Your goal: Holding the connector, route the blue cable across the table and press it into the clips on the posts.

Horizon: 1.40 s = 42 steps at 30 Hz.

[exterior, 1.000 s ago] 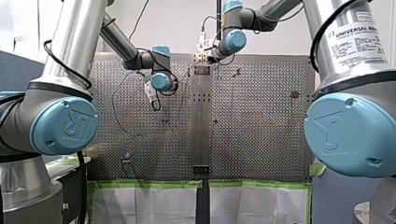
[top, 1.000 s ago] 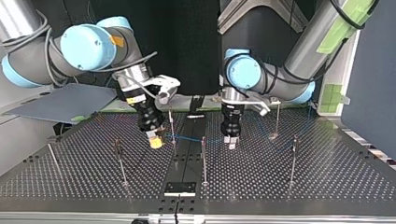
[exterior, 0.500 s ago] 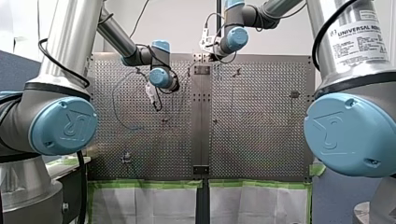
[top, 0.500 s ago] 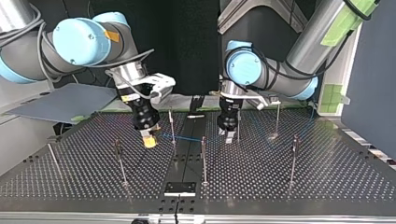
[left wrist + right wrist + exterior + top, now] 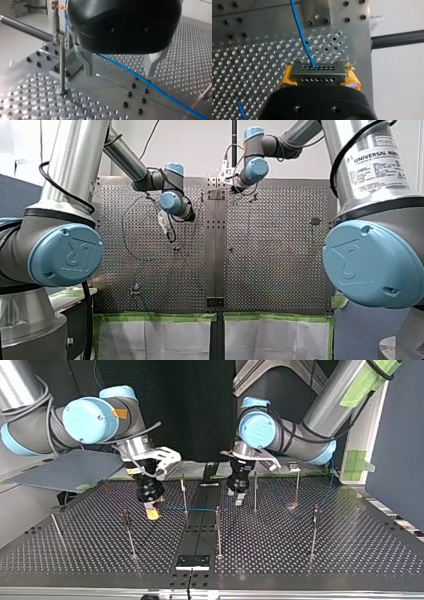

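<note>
my right gripper (image 5: pixel 319 77) is pinching the connector (image 5: pixel 317 70): its yellow pads (image 5: pixel 286 76) press on the two ends of the grey block, which has rows of small holes. the blue cable (image 5: pixel 301 35) leaves a hole in the row further from the gripper and runs straight ahead over the perforated table (image 5: pixel 249 65). in the top view this gripper hangs tilted just above the table, at the view's left of the centre strip (image 5: pixel 196 535). from it the cable runs level past a thin post (image 5: pixel 183 494) and a nearer post (image 5: pixel 218 527) towards my left gripper (image 5: pixel 238 501), which hangs at the strip's other side. my left gripper's metal fingers (image 5: pixel 87 63) stand spread wide and hold nothing. the cable passes through the gap between them and, as far as i can tell, touches neither. a slim post (image 5: pixel 62 67) stands just beside one finger. the left gripper's black body hides the cable's run behind it. whether the cable sits in any clip i cannot tell: the post tops are too small in the top view. in the front view both grippers are small and partly hidden behind their arms' wrists, and the cable shows only as a thin dark loop.
</note>
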Available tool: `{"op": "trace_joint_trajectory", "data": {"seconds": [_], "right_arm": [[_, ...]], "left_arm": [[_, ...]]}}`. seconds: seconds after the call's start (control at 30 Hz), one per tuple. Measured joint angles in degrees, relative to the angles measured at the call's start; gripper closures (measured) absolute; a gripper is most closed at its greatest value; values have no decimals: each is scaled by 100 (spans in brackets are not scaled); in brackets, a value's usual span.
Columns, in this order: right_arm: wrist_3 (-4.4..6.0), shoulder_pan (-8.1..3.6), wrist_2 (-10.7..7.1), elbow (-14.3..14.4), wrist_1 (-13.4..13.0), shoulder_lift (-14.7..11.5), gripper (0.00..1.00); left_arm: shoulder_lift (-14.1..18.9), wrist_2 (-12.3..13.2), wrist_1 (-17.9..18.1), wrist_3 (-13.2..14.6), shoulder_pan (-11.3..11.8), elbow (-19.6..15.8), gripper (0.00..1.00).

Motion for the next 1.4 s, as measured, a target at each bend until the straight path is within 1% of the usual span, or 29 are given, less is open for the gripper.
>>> {"op": "trace_joint_trajectory", "data": {"seconds": [0.1, 0.33, 0.53, 0.63, 0.83, 1.1, 1.27, 1.4], "right_arm": [[-1, -54, 0, 1, -1, 34, 100], [-1, -178, -6, -1, -6, 63, 100], [-9, -228, -21, -1, -2, 67, 100], [-10, -240, -27, -1, -1, 67, 100], [-11, -258, -38, -2, 0, 72, 100], [-22, -256, -43, -1, 8, 76, 100], [-27, -258, -48, -1, 8, 76, 100], [-28, -284, -33, -2, 20, 82, 100]], "left_arm": [[21, -90, 6, 29, -103, -6, 0], [61, -439, 130, 42, -395, -8, 0], [81, -741, 191, 43, -693, -9, 0], [92, -886, 203, 43, -800, -9, 0], [98, -1190, 319, 0, -801, -9, 0], [116, -1663, 326, -32, -824, -11, 0], [148, -1914, 283, -17, -889, -15, 0], [229, -2079, 223, 76, -985, -16, 0]]}}
